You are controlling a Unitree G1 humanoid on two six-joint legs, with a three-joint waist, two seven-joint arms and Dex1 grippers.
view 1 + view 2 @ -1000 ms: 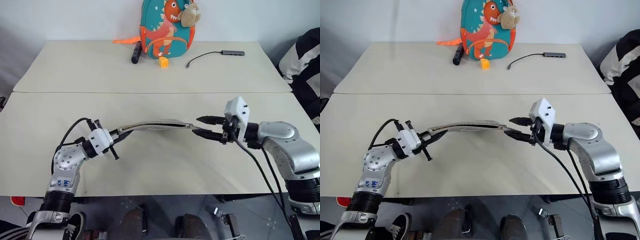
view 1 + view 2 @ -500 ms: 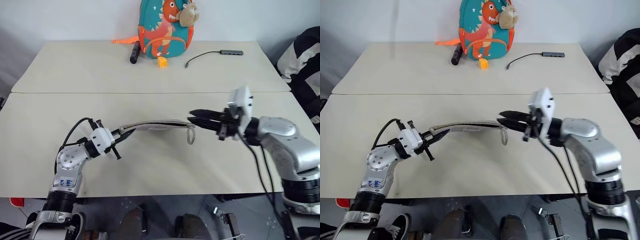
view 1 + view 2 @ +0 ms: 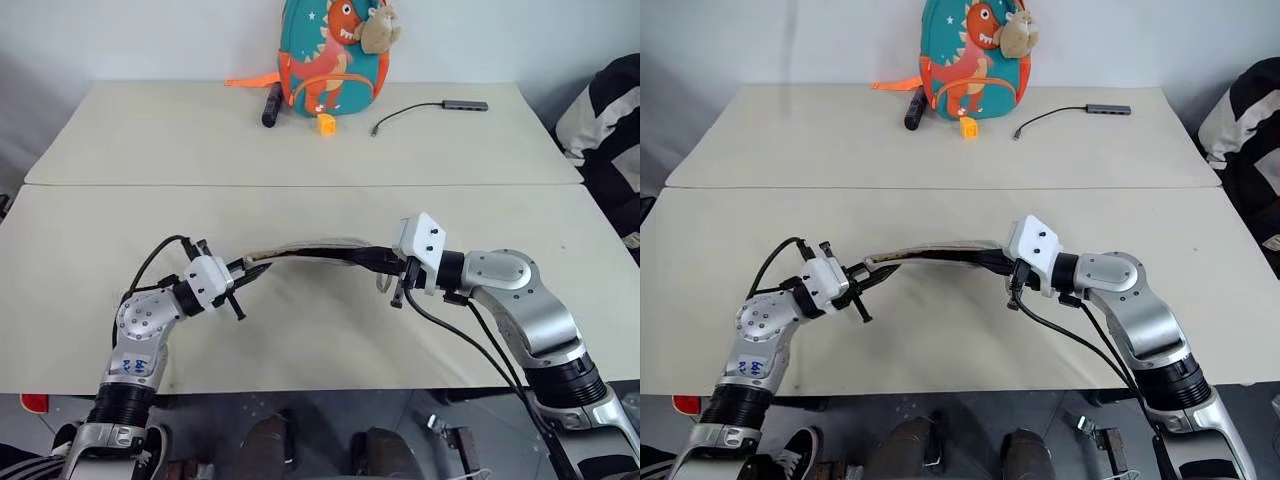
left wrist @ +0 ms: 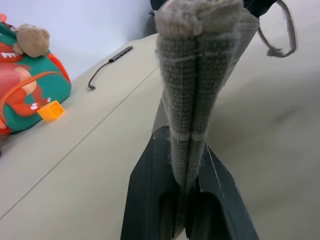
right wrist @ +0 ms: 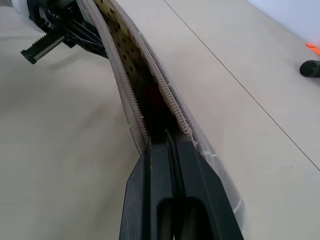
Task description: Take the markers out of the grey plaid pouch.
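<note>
Above the near table, I hold the grey plaid pouch stretched edge-up between my two grippers. My left gripper has its black fingers clamped on the pouch's left end, the fabric pinched flat between them. My right gripper has its fingers pressed together and pushed into the open zipper at the pouch's right end, where a thin cord loop hangs down. Inside the opening, a hint of red shows, too dim to identify. Far back, a teal dinosaur backpack stands beside a small yellow-orange block, a black cylinder and a cable.
</note>
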